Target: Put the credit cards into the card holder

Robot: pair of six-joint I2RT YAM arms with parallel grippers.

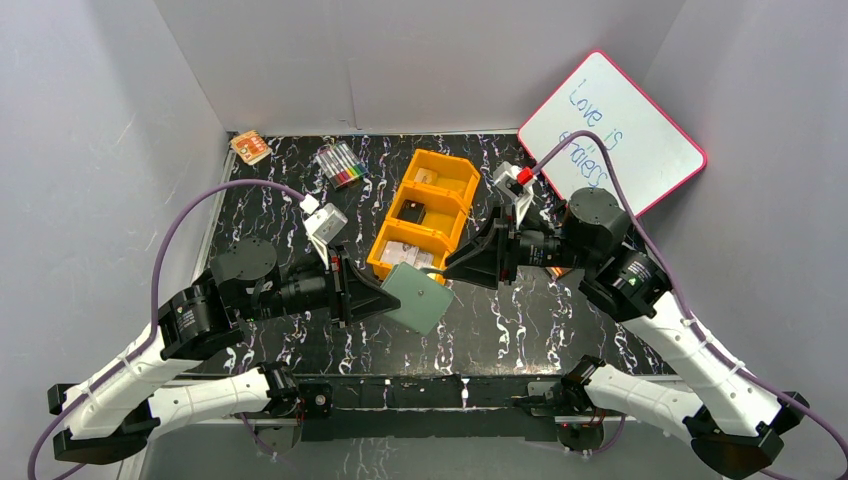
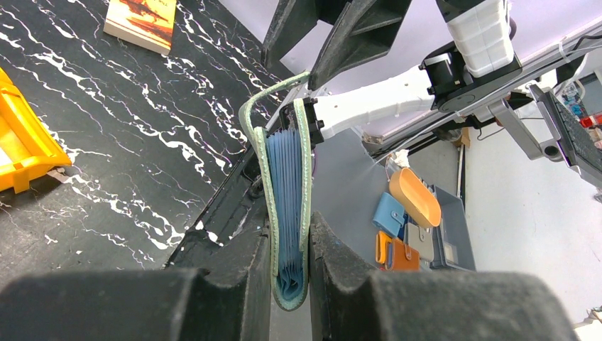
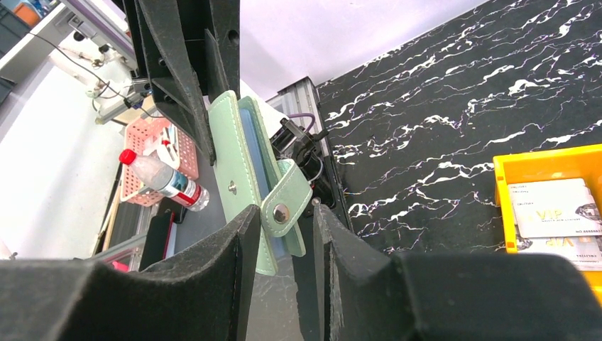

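My left gripper (image 2: 289, 231) clamps the card holder (image 2: 287, 163) by its edge, off the desk (image 2: 142, 128). My right gripper (image 3: 284, 217) stands half-open astride the snap strap (image 3: 292, 186), holding nothing. I should pinch only that strap, then peel gently. The credit cards (image 3: 550, 206) lie in the orange tray (image 3: 539, 162) just beside this gripper.

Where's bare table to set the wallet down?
Best: near-centre table patch, bordered by the card holder, the right arm and the near edge. Also back-left, between the markers, the orange booklet and the left arm. Crowded: the orange tray's near end, where both arms meet on the holder.
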